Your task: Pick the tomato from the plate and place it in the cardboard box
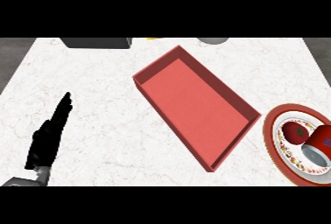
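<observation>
Counter: white marbled stone countertop [97,131] fills the frame.
Box: shallow red rectangular cardboard box [194,105], centre, long axis from upper left to lower right.
Plate: round red-rimmed patterned plate [278,151], right edge.
Left hand: black left hand [48,135], lower left, fingers straight, pointing up, holding nothing.
Can: red cylindrical can [320,144] lies on the plate; markings unreadable.
Tomato: round red tomato [296,132] on the plate, beside the can.

Black robot hand [47,139] on a grey forearm [26,178].

The plate [279,131] and the red can [321,146] on it run off the right edge.
</observation>
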Motion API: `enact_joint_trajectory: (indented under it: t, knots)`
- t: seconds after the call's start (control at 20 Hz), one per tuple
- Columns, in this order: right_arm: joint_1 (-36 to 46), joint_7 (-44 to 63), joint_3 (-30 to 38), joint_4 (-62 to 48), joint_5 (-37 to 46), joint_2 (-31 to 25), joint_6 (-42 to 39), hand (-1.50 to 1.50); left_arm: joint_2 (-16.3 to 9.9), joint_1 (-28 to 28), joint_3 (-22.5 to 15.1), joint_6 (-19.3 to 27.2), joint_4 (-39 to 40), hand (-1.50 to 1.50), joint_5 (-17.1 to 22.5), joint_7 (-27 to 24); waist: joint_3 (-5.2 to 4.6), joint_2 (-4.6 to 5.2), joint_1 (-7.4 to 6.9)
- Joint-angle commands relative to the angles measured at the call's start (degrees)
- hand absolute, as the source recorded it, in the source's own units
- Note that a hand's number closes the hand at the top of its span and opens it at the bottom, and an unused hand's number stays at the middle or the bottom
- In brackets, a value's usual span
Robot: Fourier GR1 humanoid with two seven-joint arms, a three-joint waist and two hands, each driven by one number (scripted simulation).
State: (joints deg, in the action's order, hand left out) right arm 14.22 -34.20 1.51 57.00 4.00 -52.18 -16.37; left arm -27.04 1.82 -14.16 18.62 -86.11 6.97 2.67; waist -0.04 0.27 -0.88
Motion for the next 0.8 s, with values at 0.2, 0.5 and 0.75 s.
enact_joint_trajectory:
  t: [0.2, 0.5, 0.75]
  knots:
    - [1.6, 8.2, -11.2, 4.7, 12.6, -3.3, -5.8, -1.5, 0.7, -1.1, 0.5, -1.0, 0.3, 0.0, -0.7, -1.2, -0.02, -0.2, 0.08]
    - [-4.2, 18.8, -9.6, 16.6, 13.4, -2.2, -8.0, -1.5, 0.5, -3.5, 1.8, -0.1, -5.2, 0.0, -3.2, 3.6, 0.01, -0.53, 1.14]
    - [0.7, 20.0, -8.3, 9.9, 20.0, 4.5, -6.1, -1.5, 3.7, -3.0, 3.7, -3.4, 0.0, 0.0, -4.4, -1.4, 0.03, -0.27, 0.68]
